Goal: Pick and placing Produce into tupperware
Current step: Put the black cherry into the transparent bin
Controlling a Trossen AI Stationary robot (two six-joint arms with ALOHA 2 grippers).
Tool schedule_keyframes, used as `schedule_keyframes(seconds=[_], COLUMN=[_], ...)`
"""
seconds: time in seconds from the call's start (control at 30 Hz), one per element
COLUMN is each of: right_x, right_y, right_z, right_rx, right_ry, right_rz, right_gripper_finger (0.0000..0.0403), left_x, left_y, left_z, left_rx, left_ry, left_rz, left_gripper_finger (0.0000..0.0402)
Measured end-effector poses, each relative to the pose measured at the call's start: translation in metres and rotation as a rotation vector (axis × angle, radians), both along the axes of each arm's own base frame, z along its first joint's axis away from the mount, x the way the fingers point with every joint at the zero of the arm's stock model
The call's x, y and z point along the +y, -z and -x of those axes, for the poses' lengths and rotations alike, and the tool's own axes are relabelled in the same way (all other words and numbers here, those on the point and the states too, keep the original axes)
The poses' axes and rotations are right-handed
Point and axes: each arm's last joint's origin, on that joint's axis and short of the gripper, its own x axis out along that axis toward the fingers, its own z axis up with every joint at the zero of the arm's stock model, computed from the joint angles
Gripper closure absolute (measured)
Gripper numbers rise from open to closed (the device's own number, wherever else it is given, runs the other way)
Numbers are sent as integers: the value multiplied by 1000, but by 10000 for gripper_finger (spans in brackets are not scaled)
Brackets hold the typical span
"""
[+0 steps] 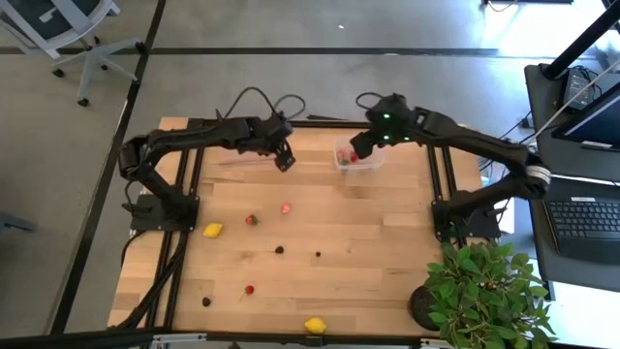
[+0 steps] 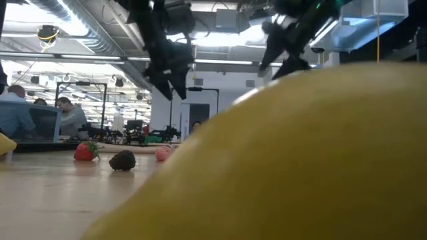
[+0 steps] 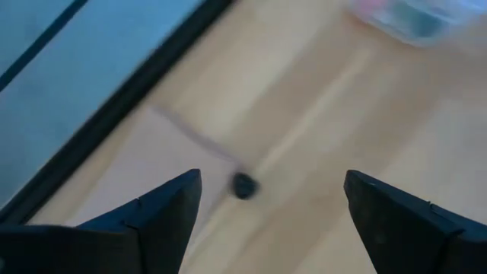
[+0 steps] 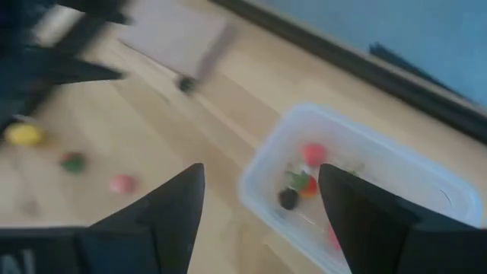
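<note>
While the right gripper, jaws parted and empty, is held over the tupperware at upper centre, a dark berry is framed by the left gripper, jaws spread, so lowering and closing are judged next.

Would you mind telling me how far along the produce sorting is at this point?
Partly done. A few pieces, red ones and a dark berry, already lie in the tupperware. Nothing is in hand: the right gripper hangs open over the tub, and the left gripper is open and empty above a dark berry. Still on the table: two lemons, strawberries and several dark berries.
</note>
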Motion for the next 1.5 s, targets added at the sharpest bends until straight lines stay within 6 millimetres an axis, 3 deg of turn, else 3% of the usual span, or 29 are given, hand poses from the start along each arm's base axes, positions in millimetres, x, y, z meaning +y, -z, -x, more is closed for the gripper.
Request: schedule_keyframes(seconds=[0.13, 0.3, 0.57, 0.87, 1.07, 1.5], right_x=[15, 23, 22, 22, 22, 21], right_y=[-23, -38, -28, -22, -24, -27], right_z=[15, 24, 23, 22, 22, 20], right_rx=[-92, -141, -120, -116, -143, -188], right_ry=[2, 21, 35, 37, 54, 70], right_rz=[32, 97, 102, 97, 87, 86], right_gripper_finger=[143, 143, 143, 143, 143, 143], left_x=[16, 27, 40, 49, 52, 55], left_y=[0, 2, 13, 68, 93, 104], left_z=[9, 18, 14, -4, -9, -11], left_rx=[-23, -35, 57, 173, 240, 265], left_ry=[-125, -48, 158, 242, 273, 292], left_rz=[13, 137, 59, 201, 237, 250], left_gripper_finger=[89, 91, 95, 109, 120, 156])
